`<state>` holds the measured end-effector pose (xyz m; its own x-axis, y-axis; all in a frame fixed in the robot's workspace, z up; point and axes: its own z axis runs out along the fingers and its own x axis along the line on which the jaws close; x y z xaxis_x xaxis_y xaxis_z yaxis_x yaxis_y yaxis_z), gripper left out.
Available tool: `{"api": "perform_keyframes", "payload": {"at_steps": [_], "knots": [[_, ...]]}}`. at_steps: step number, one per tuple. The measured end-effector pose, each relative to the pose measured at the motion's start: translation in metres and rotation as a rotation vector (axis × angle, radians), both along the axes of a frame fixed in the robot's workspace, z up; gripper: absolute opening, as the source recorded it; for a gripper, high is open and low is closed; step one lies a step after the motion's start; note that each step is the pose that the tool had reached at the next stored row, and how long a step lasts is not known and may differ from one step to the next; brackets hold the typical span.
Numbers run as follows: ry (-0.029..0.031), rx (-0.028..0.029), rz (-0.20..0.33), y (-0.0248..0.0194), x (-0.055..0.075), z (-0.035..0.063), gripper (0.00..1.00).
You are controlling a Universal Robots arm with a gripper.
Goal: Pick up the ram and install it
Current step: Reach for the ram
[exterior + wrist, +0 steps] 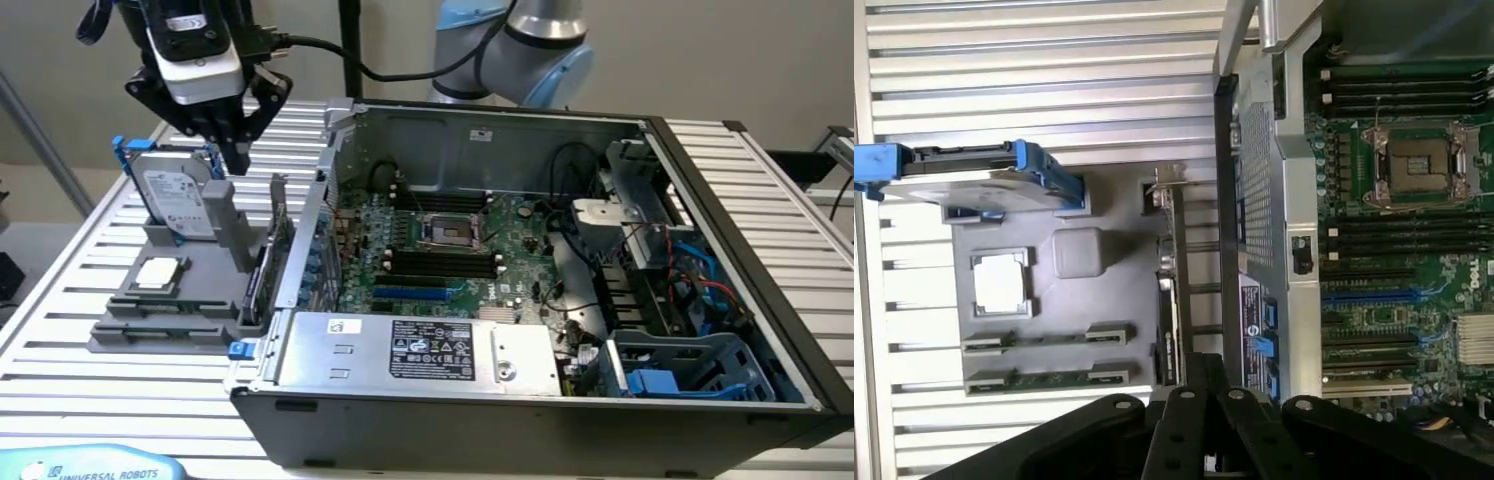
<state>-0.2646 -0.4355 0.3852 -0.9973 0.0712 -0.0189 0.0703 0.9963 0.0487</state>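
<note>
Exterior view: we log the gripper (236, 160), fingers closed on nothing, above the gray holder (118, 340) at the exterior view's left of the case (534, 425).
Wrist view: we log the ram (1044, 380) seated in the holder's slot farthest from the hard drive (964, 185), long axis running toward the case.

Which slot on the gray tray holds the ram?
The slot farther from the processor: the green ram lies in it; the nearer slot is bare.

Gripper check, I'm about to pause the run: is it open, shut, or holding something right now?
Gripper: shut, nothing held between its fingers; the ram lies in the gray holder.
</note>
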Motion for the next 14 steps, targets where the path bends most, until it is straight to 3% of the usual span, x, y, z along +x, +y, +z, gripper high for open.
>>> {"api": "perform_keyframes", "payload": {"at_steps": [14], "knots": [[0.0,0.0,0.0,-0.0083,-0.064,-0.0134,0.11]]}}
